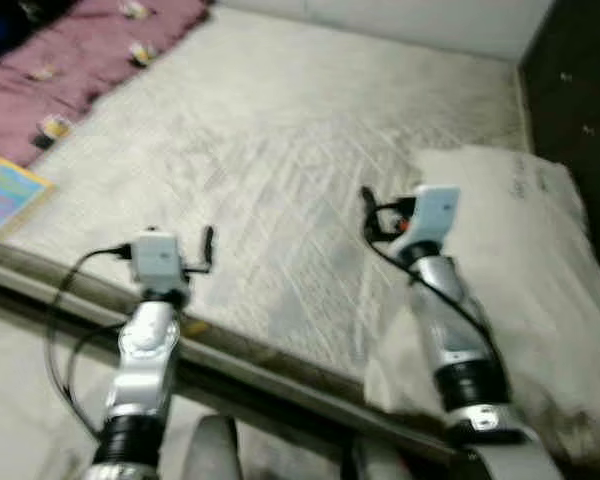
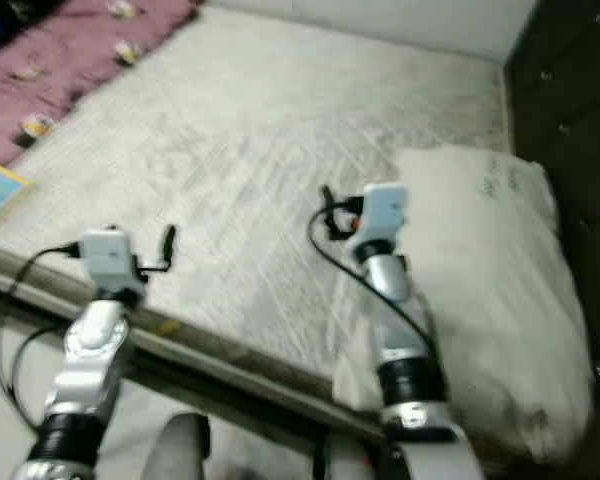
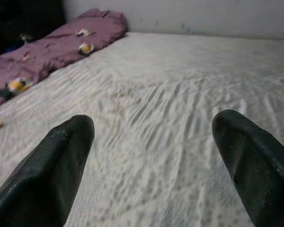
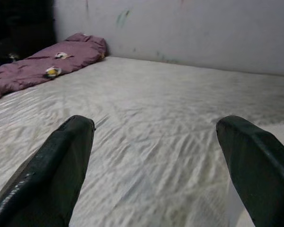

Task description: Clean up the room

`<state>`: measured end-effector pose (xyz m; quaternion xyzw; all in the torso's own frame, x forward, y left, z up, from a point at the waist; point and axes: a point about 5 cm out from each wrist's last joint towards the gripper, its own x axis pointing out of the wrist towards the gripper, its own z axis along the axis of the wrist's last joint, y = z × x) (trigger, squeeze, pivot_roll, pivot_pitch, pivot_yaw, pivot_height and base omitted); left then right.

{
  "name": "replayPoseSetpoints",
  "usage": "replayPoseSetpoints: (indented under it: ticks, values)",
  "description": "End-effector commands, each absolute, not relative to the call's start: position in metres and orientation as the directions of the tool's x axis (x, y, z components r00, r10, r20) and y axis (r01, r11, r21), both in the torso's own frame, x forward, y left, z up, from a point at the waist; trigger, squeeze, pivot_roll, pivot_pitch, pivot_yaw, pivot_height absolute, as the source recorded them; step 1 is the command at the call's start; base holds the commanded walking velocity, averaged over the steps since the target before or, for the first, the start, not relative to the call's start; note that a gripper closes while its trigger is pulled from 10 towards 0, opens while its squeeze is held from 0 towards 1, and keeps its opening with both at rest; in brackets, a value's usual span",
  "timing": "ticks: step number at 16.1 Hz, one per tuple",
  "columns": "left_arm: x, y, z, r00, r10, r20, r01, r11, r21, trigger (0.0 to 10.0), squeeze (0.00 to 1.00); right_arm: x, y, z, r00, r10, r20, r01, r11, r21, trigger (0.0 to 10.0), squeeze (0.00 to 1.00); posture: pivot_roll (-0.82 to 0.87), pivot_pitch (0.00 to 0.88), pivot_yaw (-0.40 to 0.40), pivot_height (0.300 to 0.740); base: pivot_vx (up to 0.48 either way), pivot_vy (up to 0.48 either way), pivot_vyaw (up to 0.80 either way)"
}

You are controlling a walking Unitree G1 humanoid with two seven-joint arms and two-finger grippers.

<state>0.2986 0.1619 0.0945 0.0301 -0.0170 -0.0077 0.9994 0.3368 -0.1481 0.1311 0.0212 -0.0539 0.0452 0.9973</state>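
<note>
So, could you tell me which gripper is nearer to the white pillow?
Right. The right gripper hangs over the mattress just beside the white pillow, its arm lying across the pillow's edge. The left gripper is well off to the pillow's left, near the bed's front edge.

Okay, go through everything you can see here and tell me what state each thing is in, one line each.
Left gripper: open, holding nothing, above the near part of the mattress.
Right gripper: open, holding nothing, over the mattress beside the pillow.
Mattress: bare, its quilted surface uncovered.
Pillow: lying flat at the robot's right end of the mattress.
Purple blanket: bunched along the far left edge.
Colourful book: lying flat, closed, at the left edge.
</note>
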Motion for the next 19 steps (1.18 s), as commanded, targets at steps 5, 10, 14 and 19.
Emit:
replayPoseSetpoints:
  ticks: [5,10,14,19]
  values:
    - [0.291,0.173,0.087,0.997,0.076,-0.019,-0.074,0.995,0.062,10.0,0.0,0.325,-0.142,0.126,0.991,0.097,0.093,-0.096,0.995,-0.011,10.0,0.0,-0.01,0.0,-0.039,0.726,0.0,0.0,-0.09]
    - [0.287,0.177,0.089,0.996,0.079,-0.031,-0.076,0.994,0.078,10.0,0.0,0.324,-0.146,0.125,0.997,0.057,0.061,-0.054,0.997,-0.052,10.0,0.0,0.01,0.0,-0.043,0.74,0.0,0.0,0.0]
    - [0.284,0.179,0.091,0.998,0.041,-0.043,-0.037,0.996,0.081,10.0,0.0,0.325,-0.139,0.126,0.994,0.109,0.028,-0.105,0.99,-0.097,10.0,0.0,0.0,0.0,-0.031,0.74,0.0,0.0,0.0]
    - [0.28,0.187,0.077,0.991,0.082,-0.106,-0.078,0.996,0.049,10.0,0.0,0.316,-0.134,0.107,0.961,0.265,-0.075,-0.275,0.945,-0.177,10.0,0.0,-0.04,0.0,0.021,0.74,0.0,0.0,0.0]
